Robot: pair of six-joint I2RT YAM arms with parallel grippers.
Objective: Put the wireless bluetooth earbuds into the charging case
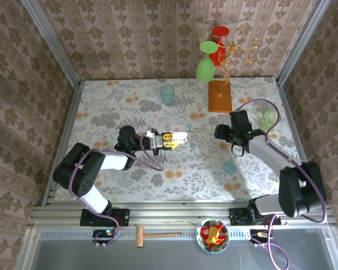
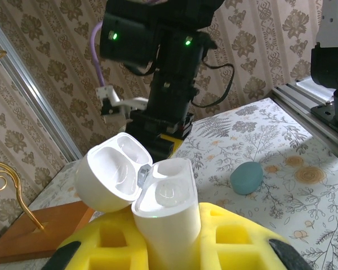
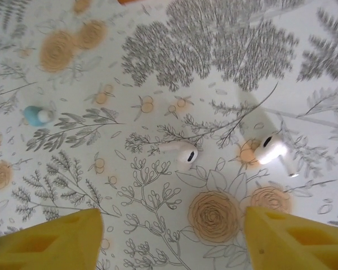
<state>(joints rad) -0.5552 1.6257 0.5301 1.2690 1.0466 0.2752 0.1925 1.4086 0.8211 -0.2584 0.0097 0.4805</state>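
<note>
Case (image 2: 168, 222) of white plastic stands upright between the yellow pads of the left gripper (image 2: 169, 250), which is closed firmly on it; the lid (image 2: 111, 174) of the case is swung open and leans to its left side. To the right of the case, well apart from it, the right gripper (image 3: 174, 239) hangs above the flowered tablecloth (image 3: 225, 50); its two yellow fingers (image 3: 56, 239) stand wide from each other and nothing is between them, so this hand is open and empty. The two white earbuds (image 3: 183, 152) are not in the case; they lie on the tablecloth right of it, under the right gripper, near each other but not touching. Two light blue buds lie apart from each other on the cloth, between the white pair and the case. A blue-green oval thing (image 2: 247, 177) rests also on the cloth to the right of the case.
</note>
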